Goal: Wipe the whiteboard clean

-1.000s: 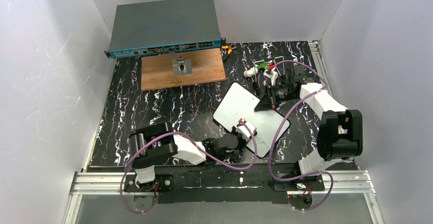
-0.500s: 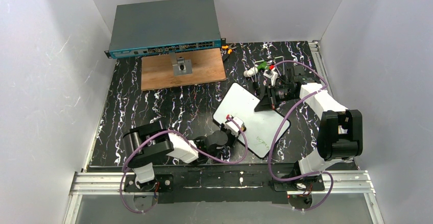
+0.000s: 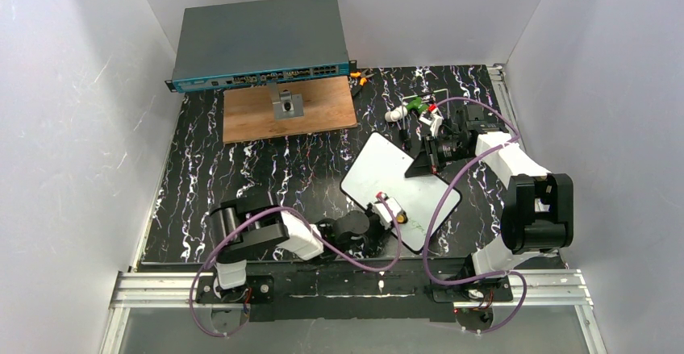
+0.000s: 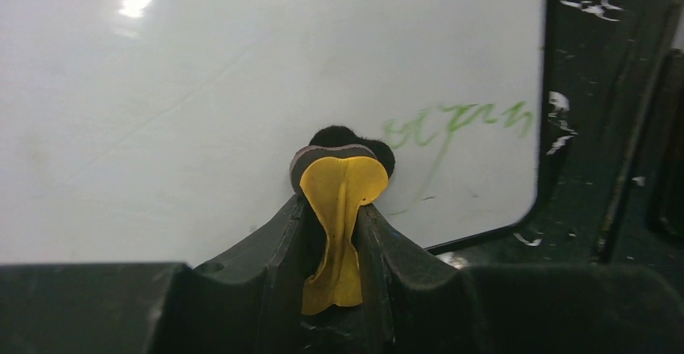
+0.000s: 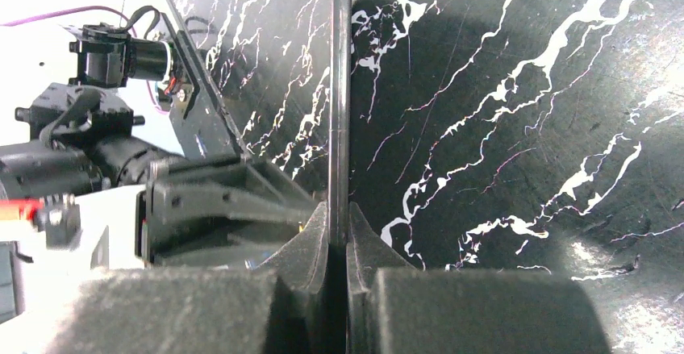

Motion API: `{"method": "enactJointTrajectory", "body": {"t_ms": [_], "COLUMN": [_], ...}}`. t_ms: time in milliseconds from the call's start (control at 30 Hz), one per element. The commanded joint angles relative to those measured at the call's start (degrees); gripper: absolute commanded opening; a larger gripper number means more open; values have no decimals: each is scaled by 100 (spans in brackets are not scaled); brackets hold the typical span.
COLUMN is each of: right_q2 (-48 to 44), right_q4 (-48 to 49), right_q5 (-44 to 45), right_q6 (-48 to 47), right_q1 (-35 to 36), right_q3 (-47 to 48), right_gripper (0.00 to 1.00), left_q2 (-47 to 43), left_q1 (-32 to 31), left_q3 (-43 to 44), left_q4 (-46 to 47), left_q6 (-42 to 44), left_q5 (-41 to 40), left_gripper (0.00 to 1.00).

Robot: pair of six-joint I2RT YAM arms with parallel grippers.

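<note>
whiteboard (image 3: 379, 172) R of wood board (image 3: 250, 118)

- Green handwriting (image 4: 456, 120) on the whiteboard (image 4: 242, 88), near its right edge: a scrawl, no letters legible.
- Front of the network box (image 3: 260, 35): markings too small to read.

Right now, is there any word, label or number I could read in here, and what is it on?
Whiteboard: green handwriting, a partly smeared scrawl, not legible.
Network switch: front-panel markings too small to read.
Nothing else shows readable text.
</note>
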Motion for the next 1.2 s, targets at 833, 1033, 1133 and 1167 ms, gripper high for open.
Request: {"method": "enactJointTrajectory", "body": {"t_ms": [833, 1033, 1133, 1167], "right_q2": [-15, 11, -2, 2], "right_q4": [9, 1, 1, 3], "right_q5": [-733, -757, -770, -771], "right_q6": [118, 114, 117, 110], "right_q1": [74, 74, 74, 74], "right_q3": [42, 40, 40, 38], "right_gripper": [1, 1, 1, 1], "left_q2": [161, 111, 110, 91], "left_q1": [284, -76, -124, -127], "left_q3": [96, 484, 568, 556], "left_q4": [750, 452, 486, 523], "left_q6": [-482, -145, -150, -143], "left_q5": [-215, 7, 1, -66], "left_gripper": [0, 0, 0, 0]}}
